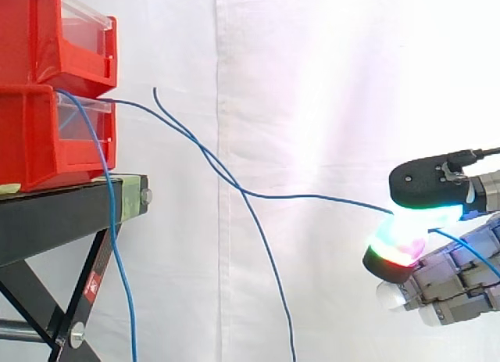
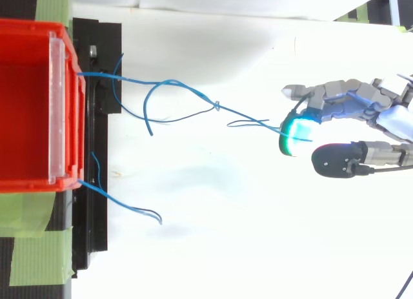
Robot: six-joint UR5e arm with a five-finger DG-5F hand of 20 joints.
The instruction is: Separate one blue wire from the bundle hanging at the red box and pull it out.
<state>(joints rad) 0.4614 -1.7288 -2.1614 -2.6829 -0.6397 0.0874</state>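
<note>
Black metal stand (image 1: 55, 217) with a flat top and crossed legs, at the left of the side view, before a white curtain (image 1: 312, 80). Strips of pale green tape (image 2: 39, 250) stuck on its top and along its front edge. Silver bolt (image 1: 146, 195) at the front corner, small red label (image 1: 94, 281) on one leg. Resting directly on the top: lower red plastic bin (image 1: 39, 143) with a clear front panel, set back a little from the stand's front edge. Stacked on that: upper red plastic bin (image 1: 39, 34) of the same kind.
</note>
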